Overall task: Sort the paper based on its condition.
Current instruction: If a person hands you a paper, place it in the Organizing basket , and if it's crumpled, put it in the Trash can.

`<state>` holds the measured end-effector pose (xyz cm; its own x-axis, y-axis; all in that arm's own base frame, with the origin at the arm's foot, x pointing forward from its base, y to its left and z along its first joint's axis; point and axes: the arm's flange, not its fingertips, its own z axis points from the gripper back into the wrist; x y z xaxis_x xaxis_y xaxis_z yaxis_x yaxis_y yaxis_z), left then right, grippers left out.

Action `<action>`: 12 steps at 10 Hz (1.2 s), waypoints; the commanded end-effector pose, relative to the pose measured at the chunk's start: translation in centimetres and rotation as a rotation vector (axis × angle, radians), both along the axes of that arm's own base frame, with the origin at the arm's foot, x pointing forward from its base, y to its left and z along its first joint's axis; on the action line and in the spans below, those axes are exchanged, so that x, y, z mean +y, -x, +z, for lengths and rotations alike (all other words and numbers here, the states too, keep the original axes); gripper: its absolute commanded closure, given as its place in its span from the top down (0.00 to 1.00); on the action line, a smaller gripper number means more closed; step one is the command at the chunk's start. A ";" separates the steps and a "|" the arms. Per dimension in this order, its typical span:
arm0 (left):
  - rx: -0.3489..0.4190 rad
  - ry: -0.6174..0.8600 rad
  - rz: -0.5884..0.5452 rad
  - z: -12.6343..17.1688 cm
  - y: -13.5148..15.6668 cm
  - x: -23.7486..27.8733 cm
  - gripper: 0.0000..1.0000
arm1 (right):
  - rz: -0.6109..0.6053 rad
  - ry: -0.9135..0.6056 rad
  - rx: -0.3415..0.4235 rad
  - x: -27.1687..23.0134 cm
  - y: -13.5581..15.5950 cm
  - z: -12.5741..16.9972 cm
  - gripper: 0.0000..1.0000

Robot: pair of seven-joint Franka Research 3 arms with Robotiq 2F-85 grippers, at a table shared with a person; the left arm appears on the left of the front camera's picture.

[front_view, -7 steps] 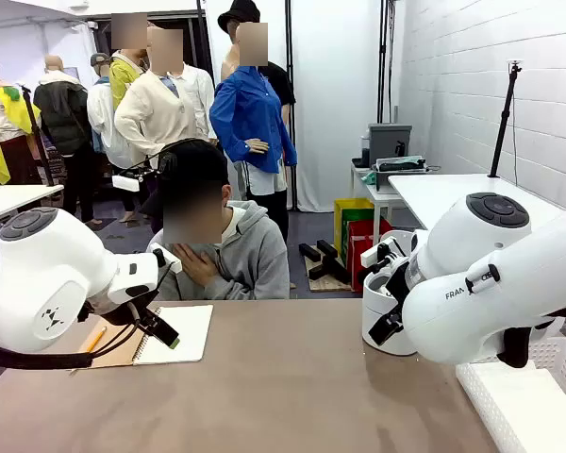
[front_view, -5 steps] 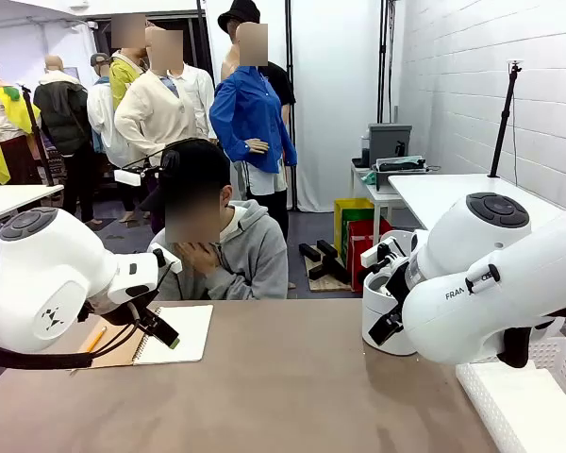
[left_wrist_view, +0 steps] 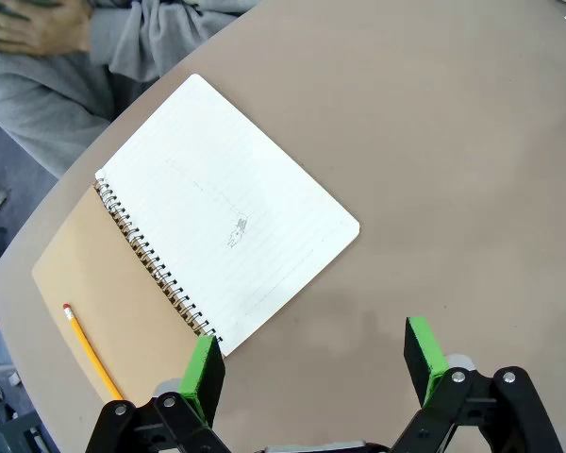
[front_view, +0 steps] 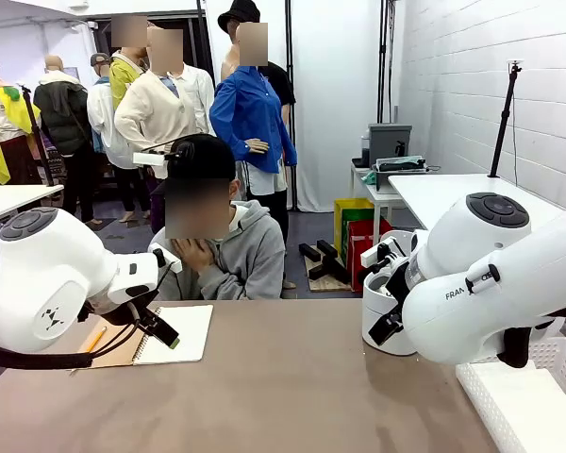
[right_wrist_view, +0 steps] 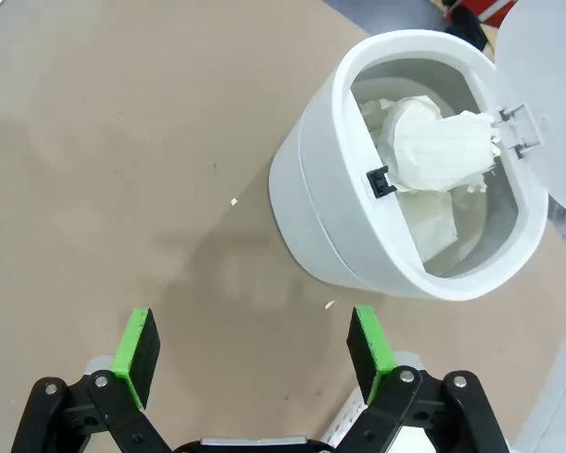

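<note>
Left gripper (left_wrist_view: 311,340) and right gripper (right_wrist_view: 253,321) gape wide, empty; crumpled paper (right_wrist_view: 443,142) sits in the bin (right_wrist_view: 340,217) at 1 o'clock from the right one, so I'd wait for a sheet, leaving the notebook (left_wrist_view: 226,208) alone.

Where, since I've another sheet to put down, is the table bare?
The widest bare stretch is the middle of the brown table, between the spiral notebook at the robot's left and the white bin at its right. The near edge is bare too, up to the white basket. Crowded: the far left corner, with notebook and pencil.
</note>
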<state>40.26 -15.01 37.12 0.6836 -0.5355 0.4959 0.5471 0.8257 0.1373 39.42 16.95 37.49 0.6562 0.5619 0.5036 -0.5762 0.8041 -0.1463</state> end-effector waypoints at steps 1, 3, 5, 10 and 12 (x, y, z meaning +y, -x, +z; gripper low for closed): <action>0.000 0.000 0.000 0.0 0.0 0.0 1.00 | 0.000 0.000 -0.001 0.0 0.0 0.0 1.00; 0.000 0.000 0.000 0.0 0.0 0.0 1.00 | 0.000 0.000 -0.001 0.0 0.0 0.0 1.00; 0.000 0.000 0.000 0.0 0.0 0.0 1.00 | 0.000 0.000 -0.001 0.0 0.0 0.0 1.00; 0.000 0.000 0.000 0.0 0.0 0.0 1.00 | 0.000 0.000 -0.001 0.0 0.0 0.0 1.00; 0.028 -0.003 -0.009 0.5 0.1 -0.1 1.00 | 0.011 0.008 0.022 0.5 0.6 0.4 1.00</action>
